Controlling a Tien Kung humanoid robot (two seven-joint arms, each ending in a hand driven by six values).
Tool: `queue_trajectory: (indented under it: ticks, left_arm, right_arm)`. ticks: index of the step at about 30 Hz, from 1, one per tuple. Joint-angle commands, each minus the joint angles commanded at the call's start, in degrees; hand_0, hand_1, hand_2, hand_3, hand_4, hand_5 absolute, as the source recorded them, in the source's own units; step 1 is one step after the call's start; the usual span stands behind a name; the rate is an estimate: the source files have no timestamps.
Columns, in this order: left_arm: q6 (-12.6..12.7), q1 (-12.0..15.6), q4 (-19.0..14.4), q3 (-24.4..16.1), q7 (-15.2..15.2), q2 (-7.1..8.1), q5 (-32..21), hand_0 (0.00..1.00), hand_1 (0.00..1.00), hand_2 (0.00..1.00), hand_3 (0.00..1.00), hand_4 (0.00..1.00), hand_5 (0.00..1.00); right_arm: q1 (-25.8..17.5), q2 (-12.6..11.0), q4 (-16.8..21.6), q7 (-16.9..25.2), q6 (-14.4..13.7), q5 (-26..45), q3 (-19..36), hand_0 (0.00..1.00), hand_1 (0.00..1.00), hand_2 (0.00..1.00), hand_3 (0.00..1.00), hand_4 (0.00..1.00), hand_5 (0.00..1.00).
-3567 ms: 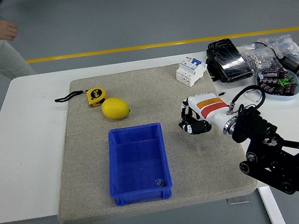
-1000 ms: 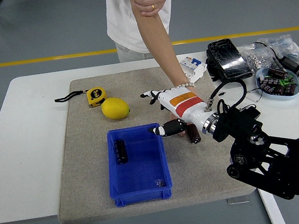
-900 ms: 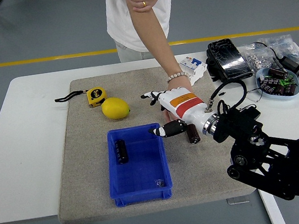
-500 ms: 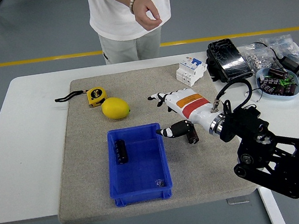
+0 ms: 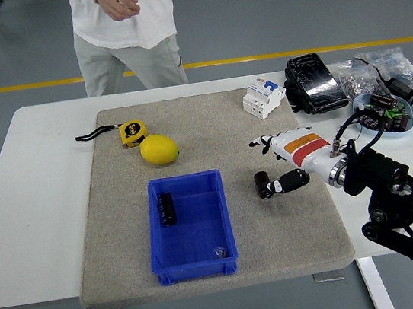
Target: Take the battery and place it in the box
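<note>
A blue box (image 5: 197,252) stands on the grey mat (image 5: 122,212), with one black battery (image 5: 167,208) lying in its left half. A second black battery (image 5: 262,184) rests on the mat to the right of the box. My right hand (image 5: 273,165), white with an orange band, hovers just right of that battery. Its fingers (image 5: 260,143) are spread and hold nothing, and the thumb tip sits right beside the battery. The left hand is out of view.
A lemon (image 5: 159,149) and a yellow tape measure (image 5: 133,132) lie at the mat's far left. A white circuit breaker (image 5: 264,98), a black pouch (image 5: 312,83) and a bowl of parts (image 5: 384,114) stand at the right. A person (image 5: 123,28) stands at the far side.
The person's hand left a second battery on the mat, withdrew, and the person stepped left. My right hand drew back rightward from the box to beside that battery.
</note>
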Motion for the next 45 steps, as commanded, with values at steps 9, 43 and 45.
queue_trajectory:
  ticks: [9, 43, 45]
  left_arm:
    - [0.0, 0.1, -0.1, 0.0, 0.0, -0.15, -0.1, 0.603, 0.563, 0.65, 0.585, 0.637, 0.593]
    - [-0.1, -0.3, -0.2, -0.4, 0.4, -0.57, 1.1, 0.606, 0.571, 0.652, 0.583, 0.639, 0.594]
    - [-0.1, -0.3, -0.2, -0.5, 0.4, -0.58, 1.1, 0.606, 0.571, 0.652, 0.583, 0.639, 0.594]
  right_arm:
    - [0.9, 2.3, -4.7, 1.9, -0.3, 1.3, -2.4, 0.356, 0.494, 0.682, 0.841, 0.904, 0.351]
    - [2.9, 6.3, -14.6, 4.9, -2.8, 4.6, -7.6, 0.322, 0.467, 0.625, 0.673, 0.877, 0.363]
    - [2.8, 6.4, -15.0, 5.0, -3.0, 5.0, -7.8, 0.322, 0.467, 0.625, 0.673, 0.877, 0.363]
